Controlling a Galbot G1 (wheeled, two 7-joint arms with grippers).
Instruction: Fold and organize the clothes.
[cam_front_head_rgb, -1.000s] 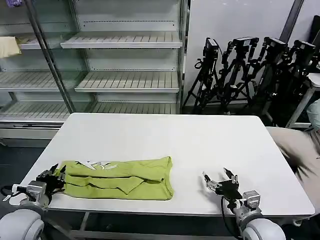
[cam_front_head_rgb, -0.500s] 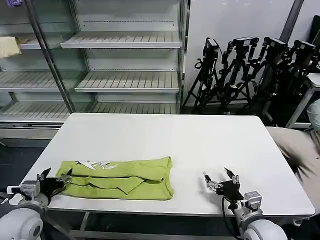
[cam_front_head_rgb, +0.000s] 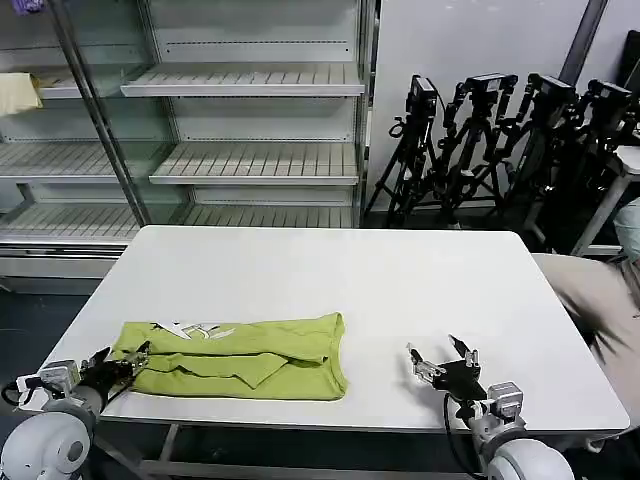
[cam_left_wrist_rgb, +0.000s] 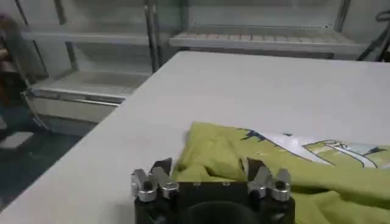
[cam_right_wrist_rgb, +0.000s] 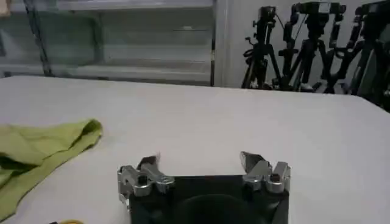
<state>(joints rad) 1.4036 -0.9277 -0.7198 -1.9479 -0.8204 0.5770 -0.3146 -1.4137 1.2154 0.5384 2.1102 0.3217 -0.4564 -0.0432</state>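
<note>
Lime yellow-green T-shirt (cam_front_head_rgb: 240, 357), folded into a long flat band, lying on white table (cam_front_head_rgb: 330, 280) nr its front-left corner; long axis parallel to table's front edge. Small white print (cam_front_head_rgb: 190, 328) visible on shirt's far-left part; same print seen in left wrist view (cam_left_wrist_rgb: 317, 147). Layered folds along shirt's near side; rounded fold at shirt's right end (cam_right_wrist_rgb: 79, 131).

Left gripper (cam_front_head_rgb: 118, 364) low at shirt's left end, fingers spread apart, nothing pinched. In left wrist view, gripper (cam_left_wrist_rgb: 210, 173) w/ fingertips over the shirt's (cam_left_wrist_rgb: 244, 161) nearest edge; contact w/ fabric cannot be told.

Right gripper (cam_front_head_rgb: 441, 357) over bare table, well apart from shirt's right end, nr table's front edge. Fingers spread wide, holding nothing; in right wrist view (cam_right_wrist_rgb: 201, 161) bare tabletop (cam_right_wrist_rgb: 244, 122) betw. the two fingertips.

Behind table: metal shelving unit (cam_front_head_rgb: 240, 120), pale cream cloth (cam_front_head_rgb: 18, 92) on a shelf far left of shirt. Cluster of black tripods (cam_front_head_rgb: 500, 140) beyond table's far-right corner.
</note>
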